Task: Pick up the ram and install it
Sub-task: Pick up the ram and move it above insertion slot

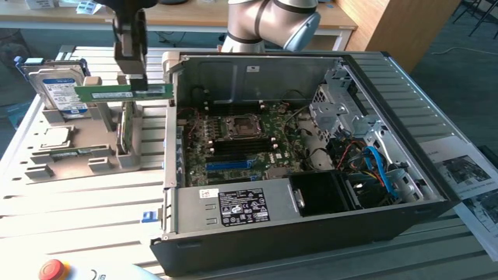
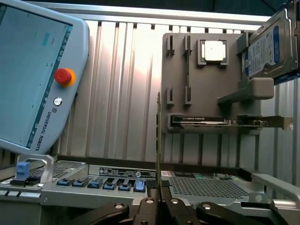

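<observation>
The claw is clamped from above on the ram, holding it level and on edge in the air over the grey parts holder, just beside the open computer case, seemingly so its lower edge suits the slots of the motherboard.

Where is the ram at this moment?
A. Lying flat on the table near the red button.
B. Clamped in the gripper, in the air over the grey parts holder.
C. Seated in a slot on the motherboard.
B: the gripper is shut on the ram, which hangs over the grey holder beside the computer case.
</observation>
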Controlling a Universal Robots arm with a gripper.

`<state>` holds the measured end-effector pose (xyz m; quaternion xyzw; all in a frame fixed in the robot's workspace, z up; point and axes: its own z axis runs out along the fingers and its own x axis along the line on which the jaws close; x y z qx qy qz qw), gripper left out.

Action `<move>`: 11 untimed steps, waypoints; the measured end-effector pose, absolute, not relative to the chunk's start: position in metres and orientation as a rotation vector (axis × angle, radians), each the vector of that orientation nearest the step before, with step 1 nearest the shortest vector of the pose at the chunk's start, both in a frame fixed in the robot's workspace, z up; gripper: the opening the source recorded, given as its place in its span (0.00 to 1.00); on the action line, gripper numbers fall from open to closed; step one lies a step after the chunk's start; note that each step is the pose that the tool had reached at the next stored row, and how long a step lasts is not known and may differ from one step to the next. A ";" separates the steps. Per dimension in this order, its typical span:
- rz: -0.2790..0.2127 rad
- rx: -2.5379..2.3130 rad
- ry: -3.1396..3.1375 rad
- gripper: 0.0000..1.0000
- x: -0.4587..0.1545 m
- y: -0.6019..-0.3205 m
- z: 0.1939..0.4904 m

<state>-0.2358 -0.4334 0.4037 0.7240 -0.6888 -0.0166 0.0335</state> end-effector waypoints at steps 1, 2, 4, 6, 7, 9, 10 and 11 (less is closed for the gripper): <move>-0.051 2.227 -2.119 0.12 -0.232 -0.434 0.404; -0.051 2.227 -2.119 0.12 -0.228 -0.434 0.404; -0.051 2.228 -2.118 0.12 -0.220 -0.434 0.404; -0.051 2.228 -2.117 0.12 -0.212 -0.435 0.404; -0.051 2.229 -2.117 0.12 -0.208 -0.435 0.404; -0.051 2.229 -2.116 0.12 -0.200 -0.436 0.404; -0.051 2.230 -2.116 0.12 -0.197 -0.436 0.404; -0.051 2.230 -2.116 0.12 -0.193 -0.436 0.404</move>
